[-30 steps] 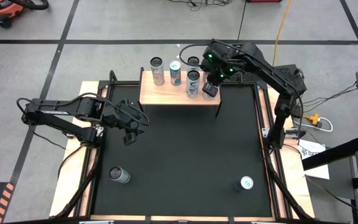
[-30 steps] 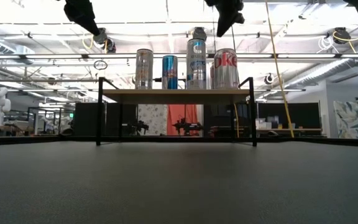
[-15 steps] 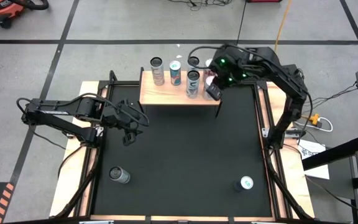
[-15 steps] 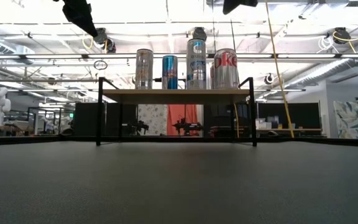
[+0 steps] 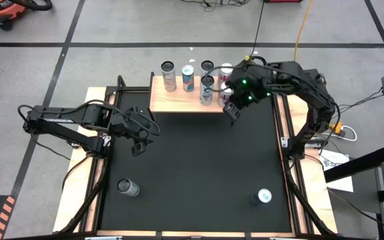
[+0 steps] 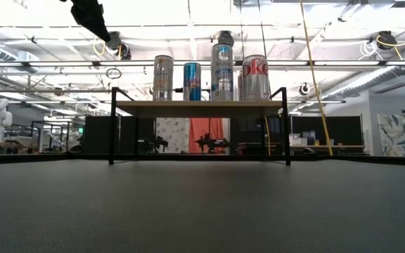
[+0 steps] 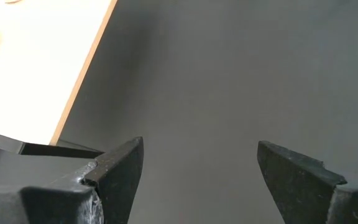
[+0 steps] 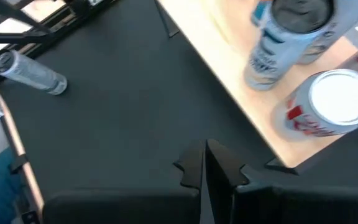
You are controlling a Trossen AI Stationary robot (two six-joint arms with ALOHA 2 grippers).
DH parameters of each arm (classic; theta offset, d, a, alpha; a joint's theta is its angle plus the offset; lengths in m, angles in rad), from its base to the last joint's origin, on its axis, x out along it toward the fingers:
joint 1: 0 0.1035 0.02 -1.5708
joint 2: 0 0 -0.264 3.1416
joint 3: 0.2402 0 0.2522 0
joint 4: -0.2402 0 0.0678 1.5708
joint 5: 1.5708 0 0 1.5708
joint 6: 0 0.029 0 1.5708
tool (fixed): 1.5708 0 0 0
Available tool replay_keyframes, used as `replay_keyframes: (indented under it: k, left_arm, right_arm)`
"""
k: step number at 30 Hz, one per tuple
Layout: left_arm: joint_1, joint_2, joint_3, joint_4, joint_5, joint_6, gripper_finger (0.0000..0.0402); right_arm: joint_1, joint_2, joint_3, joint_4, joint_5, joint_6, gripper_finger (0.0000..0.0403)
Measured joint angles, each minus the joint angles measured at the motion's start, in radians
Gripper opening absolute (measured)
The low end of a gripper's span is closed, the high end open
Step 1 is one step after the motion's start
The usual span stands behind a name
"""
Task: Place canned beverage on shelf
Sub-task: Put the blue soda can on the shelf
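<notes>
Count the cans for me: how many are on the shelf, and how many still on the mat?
8 cans. Six stand on the shelf: silver can, blue can, tall can, another silver can, two red-and-white cans. Two are on the mat: one near-left, one near-right.

A small rectangular light-wood shelf (image 5: 179,100) on thin black legs stood at the mat's far edge, bearing six upright cans (image 6: 209,72); two more cans (image 5: 128,188) remained on the mat.

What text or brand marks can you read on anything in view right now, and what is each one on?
"oke", red letters cut off at the left: red and silver can at the shelf's right end.
Blue and silver can: red mark, lettering too small to read.
The other silver cans: print too blurred.
Cans on the mat: unreadable.
</notes>
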Motion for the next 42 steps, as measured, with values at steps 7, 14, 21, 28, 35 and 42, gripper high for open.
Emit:
replay_keyframes:
  k: [7, 14, 21, 28, 35, 42]
  left_arm:
    - [0.0, 0.0, 0.0, 0.0, 0.001, 0.052, 0.0316]
    - [0.0, 0.0, 0.0, 0.001, 0.0, 0.05, 0.0316]
    - [0.0, 0.0, 0.0, 0.001, -0.001, 0.051, 0.0316]
    - [0.0, 0.0, 0.0, 0.001, -0.001, 0.049, 0.0316]
    - [0.0, 0.0, 0.0, 0.001, -0.001, 0.049, 0.0316]
    - [0.0, 0.0, 0.0, 0.001, -0.001, 0.049, 0.0316]
  right_arm:
    - [0.072, 0.0, 0.0, 0.0, 0.0, 0.055, 0.0]
    - [0.123, 0.0, 0.0, 0.0, 0.001, 0.082, 0.0]
    - [0.187, 0.018, 0.0, 0.011, 0.0, 0.081, 0.0]
    - [0.267, 0.108, 0.0, 0.032, -0.006, 0.051, 0.0008]
    - [0.317, 0.22, 0.0, 0.031, -0.007, -0.024, 0.0077]
    - [0.332, 0.293, 0.0, 0.001, -0.009, -0.055, 0.0172]
